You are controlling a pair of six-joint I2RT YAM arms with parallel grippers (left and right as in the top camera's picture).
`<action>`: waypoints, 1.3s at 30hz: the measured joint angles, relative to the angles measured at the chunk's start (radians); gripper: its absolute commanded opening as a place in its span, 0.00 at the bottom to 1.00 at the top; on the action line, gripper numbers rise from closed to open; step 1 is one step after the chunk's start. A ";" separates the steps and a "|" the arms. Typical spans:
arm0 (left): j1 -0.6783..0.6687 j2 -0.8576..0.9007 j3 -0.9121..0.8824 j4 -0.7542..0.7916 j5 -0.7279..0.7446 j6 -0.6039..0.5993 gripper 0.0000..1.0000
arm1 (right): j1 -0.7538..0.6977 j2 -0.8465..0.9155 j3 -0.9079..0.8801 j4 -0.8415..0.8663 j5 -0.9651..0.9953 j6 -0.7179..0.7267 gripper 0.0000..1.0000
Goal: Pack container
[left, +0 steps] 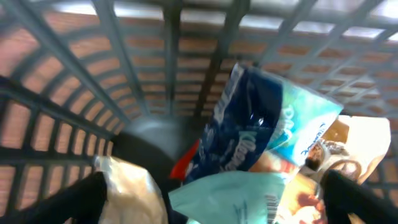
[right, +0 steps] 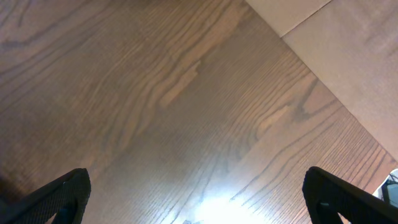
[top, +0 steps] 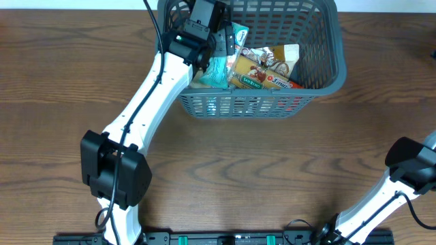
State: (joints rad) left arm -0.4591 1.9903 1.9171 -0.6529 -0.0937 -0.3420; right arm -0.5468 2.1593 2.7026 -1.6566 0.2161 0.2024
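Note:
The container [top: 329,80], a dark grey lattice basket, stands at the far middle of the table and holds several snack packets. Among them are a teal packet [top: 216,70], a yellow one [top: 262,73] and a blue one [top: 239,34]. My left gripper [top: 219,39] is inside the container at its left end. In the left wrist view its fingers [left: 214,202] are spread wide over the teal packet [left: 249,196] and a silvery packet [left: 134,186], with the blue packet [left: 249,124] beyond and the lattice wall [left: 74,93] close. My right gripper [right: 199,199] is open over bare wood.
The right arm [top: 409,167] sits at the table's near right corner, far from the container. In the right wrist view the table edge runs diagonally at the upper right, with pale floor [right: 348,50] beyond it.

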 measured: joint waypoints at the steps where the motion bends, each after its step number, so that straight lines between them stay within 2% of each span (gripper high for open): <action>1: 0.000 0.000 0.023 -0.008 -0.009 0.010 0.99 | 0.000 0.000 0.000 0.000 0.000 0.000 0.99; 11: 0.000 -0.033 0.314 -0.127 -0.056 0.082 0.99 | 0.000 0.000 0.000 0.000 0.000 0.000 0.99; 21: 0.000 -0.288 0.362 -0.222 -0.129 0.090 0.99 | 0.000 0.000 0.000 0.000 0.000 0.000 0.99; 30: 0.000 -0.581 0.386 -0.528 -0.285 0.097 0.99 | 0.000 0.000 0.000 0.000 0.000 0.000 0.99; 39: 0.000 -0.681 0.389 -0.892 -0.309 0.091 0.99 | 0.000 0.000 0.000 0.000 0.000 0.000 0.99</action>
State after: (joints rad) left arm -0.4591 1.3090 2.3066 -1.5448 -0.4030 -0.2508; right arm -0.5468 2.1593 2.7022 -1.6566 0.2157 0.2028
